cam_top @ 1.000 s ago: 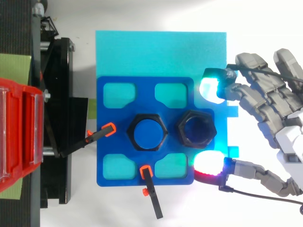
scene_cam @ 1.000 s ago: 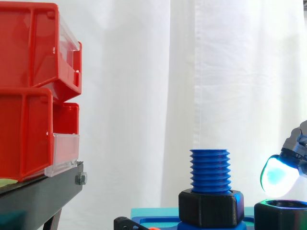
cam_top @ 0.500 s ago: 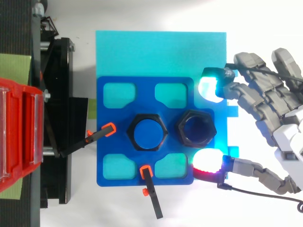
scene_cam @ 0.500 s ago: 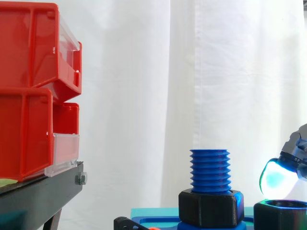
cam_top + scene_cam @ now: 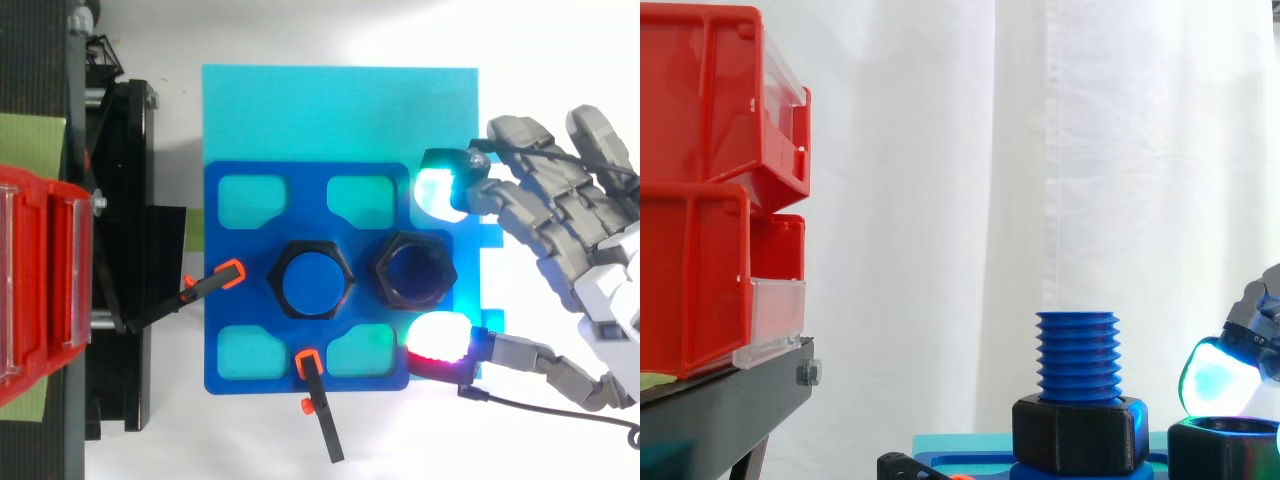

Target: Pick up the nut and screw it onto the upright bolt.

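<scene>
One bolt, side view: a blue threaded bolt (image 5: 1077,352) stands upright, with a black hex collar (image 5: 1080,432) around its foot.
Nut, side view: the black nut (image 5: 1224,448) sits just right of the collar and apart from it, not on the bolt.
Hand, side view: one cyan-glowing fingertip (image 5: 1214,378) of the hand (image 5: 1262,305) hangs just above the nut's rim at the right edge.
Bins, side view: red bins (image 5: 710,180) sit on a black stand (image 5: 730,400) at the left, well apart from the bolt.
Plate, top view: a blue plate (image 5: 240,330) lies on a cyan board (image 5: 340,110); the bolt is at its middle and the nut is to the bolt's right.
Hand, top view: it reaches in from the right with fingers spread and fairly straight. A cyan pad (image 5: 440,190) and a red pad (image 5: 437,340) sit on opposite sides of the nut, just beside it, and the hand holds nothing.
Clamps, top view: two orange-tipped clamps (image 5: 230,272) press on the plate's left and lower edges.
</scene>
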`<state>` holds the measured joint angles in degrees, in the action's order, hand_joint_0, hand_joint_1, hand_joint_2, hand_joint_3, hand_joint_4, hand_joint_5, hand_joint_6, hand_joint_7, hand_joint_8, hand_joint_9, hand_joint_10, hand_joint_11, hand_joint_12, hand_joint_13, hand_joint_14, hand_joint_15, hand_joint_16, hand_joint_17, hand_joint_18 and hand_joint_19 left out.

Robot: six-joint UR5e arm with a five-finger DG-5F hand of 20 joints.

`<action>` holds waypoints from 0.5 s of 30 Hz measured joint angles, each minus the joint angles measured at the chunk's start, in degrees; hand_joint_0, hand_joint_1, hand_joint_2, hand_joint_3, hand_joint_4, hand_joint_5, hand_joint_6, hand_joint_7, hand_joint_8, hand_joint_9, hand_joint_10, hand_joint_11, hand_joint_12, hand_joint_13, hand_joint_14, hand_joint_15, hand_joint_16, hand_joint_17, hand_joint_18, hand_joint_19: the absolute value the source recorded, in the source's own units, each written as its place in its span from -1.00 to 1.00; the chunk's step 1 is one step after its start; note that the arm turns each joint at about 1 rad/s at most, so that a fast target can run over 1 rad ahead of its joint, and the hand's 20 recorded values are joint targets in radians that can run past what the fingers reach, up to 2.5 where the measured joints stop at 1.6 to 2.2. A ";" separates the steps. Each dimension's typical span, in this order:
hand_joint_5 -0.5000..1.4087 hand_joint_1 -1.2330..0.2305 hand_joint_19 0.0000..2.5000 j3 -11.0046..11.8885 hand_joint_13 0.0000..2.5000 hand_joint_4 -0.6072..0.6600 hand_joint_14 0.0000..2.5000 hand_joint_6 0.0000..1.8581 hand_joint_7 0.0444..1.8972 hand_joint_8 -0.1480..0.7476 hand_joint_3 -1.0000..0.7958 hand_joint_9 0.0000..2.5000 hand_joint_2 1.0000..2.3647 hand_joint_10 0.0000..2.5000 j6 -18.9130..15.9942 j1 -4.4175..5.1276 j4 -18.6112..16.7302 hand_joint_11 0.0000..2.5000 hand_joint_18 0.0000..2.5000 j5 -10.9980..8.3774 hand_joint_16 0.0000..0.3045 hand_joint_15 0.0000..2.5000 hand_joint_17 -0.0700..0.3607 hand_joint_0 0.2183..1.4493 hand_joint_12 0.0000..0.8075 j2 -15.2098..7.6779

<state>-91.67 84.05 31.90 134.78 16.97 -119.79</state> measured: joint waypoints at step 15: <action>-0.75 -0.45 -1.00 0.00 -0.80 0.33 -1.00 -0.46 -0.17 0.03 -0.44 -0.80 -1.00 -1.00 -1.64 -0.01 1.81 -1.00 -0.91 1.26 -0.67 -1.00 -0.15 -0.71 -0.01 -0.03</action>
<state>-91.67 82.41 31.89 136.59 18.23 -119.83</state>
